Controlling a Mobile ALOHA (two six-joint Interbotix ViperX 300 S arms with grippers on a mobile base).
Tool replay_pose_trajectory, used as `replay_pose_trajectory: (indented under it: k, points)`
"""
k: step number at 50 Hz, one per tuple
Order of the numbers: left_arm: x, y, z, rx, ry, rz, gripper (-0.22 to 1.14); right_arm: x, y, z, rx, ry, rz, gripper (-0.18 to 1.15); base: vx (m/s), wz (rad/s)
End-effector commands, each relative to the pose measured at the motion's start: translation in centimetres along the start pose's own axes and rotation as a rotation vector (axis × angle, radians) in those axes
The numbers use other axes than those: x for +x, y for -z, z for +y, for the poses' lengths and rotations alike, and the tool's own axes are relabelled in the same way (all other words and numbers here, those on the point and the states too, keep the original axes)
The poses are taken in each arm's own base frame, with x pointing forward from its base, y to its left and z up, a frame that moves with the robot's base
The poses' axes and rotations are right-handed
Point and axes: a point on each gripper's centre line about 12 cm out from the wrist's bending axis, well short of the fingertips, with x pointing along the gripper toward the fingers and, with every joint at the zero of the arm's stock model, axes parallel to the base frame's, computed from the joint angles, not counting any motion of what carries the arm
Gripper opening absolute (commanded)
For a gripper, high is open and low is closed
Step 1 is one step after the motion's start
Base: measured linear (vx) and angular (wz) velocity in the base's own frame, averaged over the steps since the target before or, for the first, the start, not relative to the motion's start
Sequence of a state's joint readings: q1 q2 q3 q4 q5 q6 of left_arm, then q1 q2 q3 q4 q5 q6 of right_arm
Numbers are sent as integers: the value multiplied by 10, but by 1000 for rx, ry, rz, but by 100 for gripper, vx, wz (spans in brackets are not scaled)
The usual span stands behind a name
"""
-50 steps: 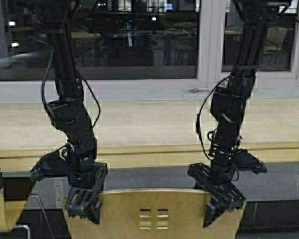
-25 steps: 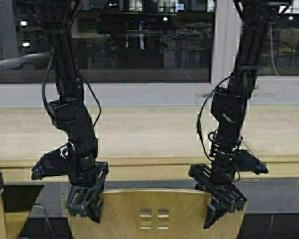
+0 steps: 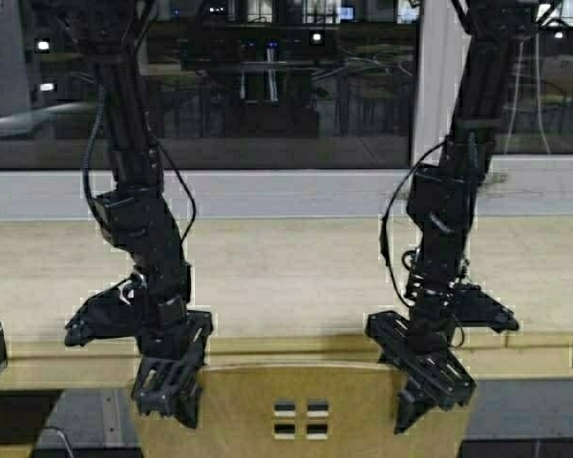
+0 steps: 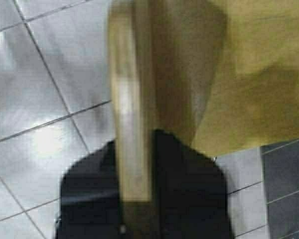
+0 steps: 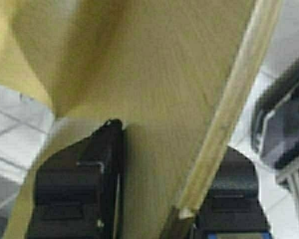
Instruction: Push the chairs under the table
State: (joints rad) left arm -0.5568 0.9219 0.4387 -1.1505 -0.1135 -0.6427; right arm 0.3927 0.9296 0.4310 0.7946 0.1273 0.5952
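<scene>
Left tool (image 3: 168,389) and right tool (image 3: 428,391), each closed over the top edge of the chair (image 3: 301,410) backrest at opposite corners, hold it squarely between them, with the counter (image 3: 286,277) lying directly ahead, its long front edge parallel to the backrest.

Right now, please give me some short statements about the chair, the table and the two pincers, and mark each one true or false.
1. Both pincers grip the chair's backrest, the left pincer on its left corner and the right pincer on its right corner. True.
2. The backrest has four small cutouts. True.
3. The chair lies tipped on the floor. False: it stands upright.
4. The table is behind the robot. False: it is ahead, beyond the chair.
</scene>
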Motion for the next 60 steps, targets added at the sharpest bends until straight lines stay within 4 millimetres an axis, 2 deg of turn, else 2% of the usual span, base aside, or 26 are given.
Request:
replay_pose_trajectory:
  k: [1,13,25,33,38,42,48,52,55,60]
  points:
    - [-22,8,-34,112,99,13,8,-20,2,13,-101,-44,-12,8,23,5]
    - [-24,9,-31,117,89,23,9,-19,1,8,-125,-36,-27,8,24,9]
    - [-31,9,-7,133,35,27,14,-20,3,-7,-177,-2,-25,8,18,5]
    - [-34,15,-5,148,31,40,17,-22,5,-18,-181,17,-27,8,11,-1]
    - [-35,16,-7,152,36,42,25,-25,6,-20,-181,19,-27,10,4,0]
    - [-38,17,-8,151,37,51,39,-29,6,-17,-181,11,-23,23,0,0]
    - [-44,19,-9,153,37,67,64,-34,8,-7,-182,1,1,63,-2,0]
    - [-48,19,-11,150,44,70,77,-38,9,3,-184,-11,21,82,-3,1]
    - [-51,19,-15,150,55,72,82,-40,10,6,-177,-15,30,88,-2,-1]
    - [-55,21,-18,152,65,77,82,-46,11,6,-171,-19,33,88,-2,-1]
